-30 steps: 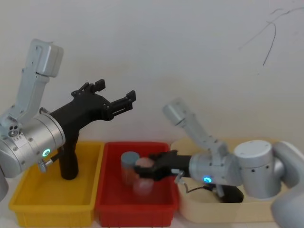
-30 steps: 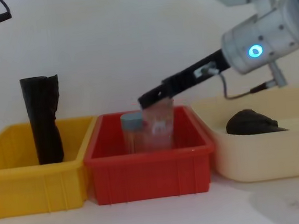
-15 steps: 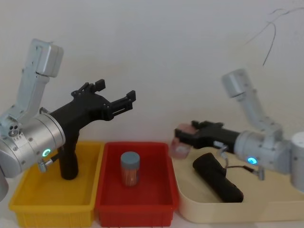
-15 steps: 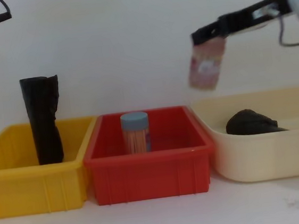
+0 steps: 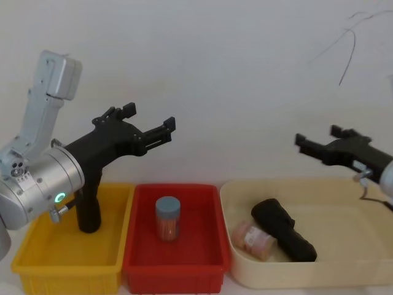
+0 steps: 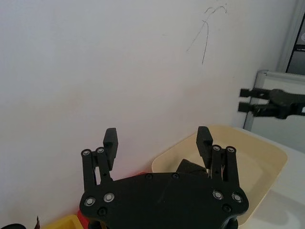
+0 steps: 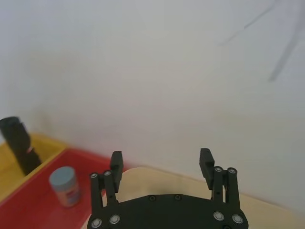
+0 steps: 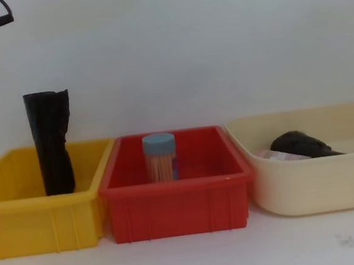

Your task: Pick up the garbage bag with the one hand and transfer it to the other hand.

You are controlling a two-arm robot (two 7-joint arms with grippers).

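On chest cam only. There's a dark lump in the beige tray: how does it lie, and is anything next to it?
Observer: In the head view the garbage bag lies on its side, slanted across the floor of the beige tray. A pink jar lies beside it on the side toward the red bin, and the two seem to touch.
Operator: Right gripper state? I only get a black tip at top right.
Observer: The right gripper is open and empty, high above the tray.
Operator: And the left?
Observer: The left gripper is open and empty, raised above the yellow bin.
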